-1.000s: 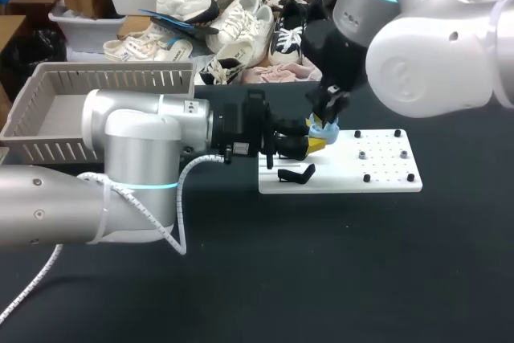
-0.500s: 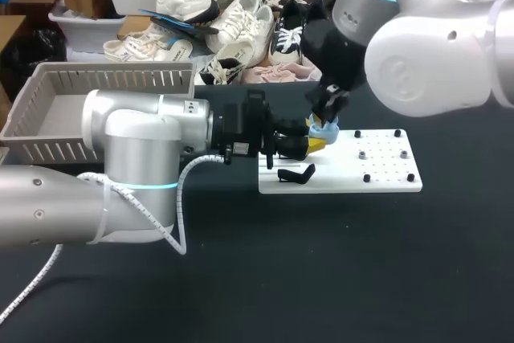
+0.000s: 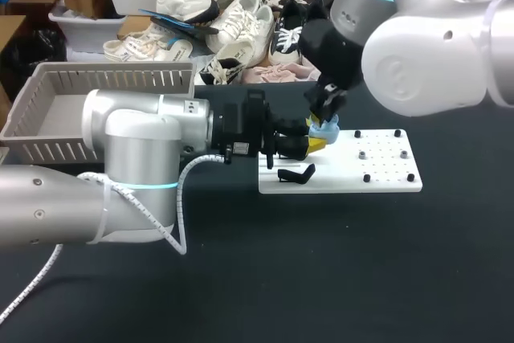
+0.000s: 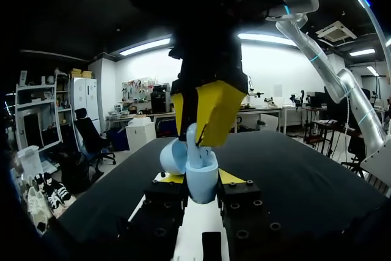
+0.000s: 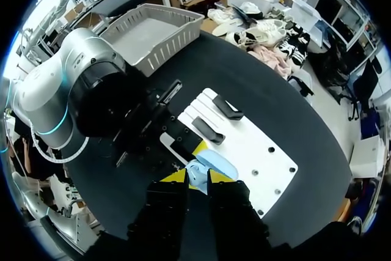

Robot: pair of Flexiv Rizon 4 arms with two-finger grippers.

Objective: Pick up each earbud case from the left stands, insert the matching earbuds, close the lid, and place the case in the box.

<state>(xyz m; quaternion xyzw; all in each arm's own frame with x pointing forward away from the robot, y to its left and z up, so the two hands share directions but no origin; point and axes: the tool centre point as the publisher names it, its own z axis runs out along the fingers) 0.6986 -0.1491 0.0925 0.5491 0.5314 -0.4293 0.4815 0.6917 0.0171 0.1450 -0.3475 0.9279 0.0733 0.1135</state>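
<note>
Earbud case, lid open, clenched in left pincer — steadied so the right pincer, apparently pinching an earbud, can seat it.

Earbud case: sides hidden between jaws of left gripper; right gripper over it screens its open top, contents indiscernible.

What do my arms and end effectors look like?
The left arm and right arm are rounded silver-grey shells, each with a cyan ring. A white spiral-wrapped cable trails off the left arm. The left end effector and right end effector are black with yellow tips.
</note>
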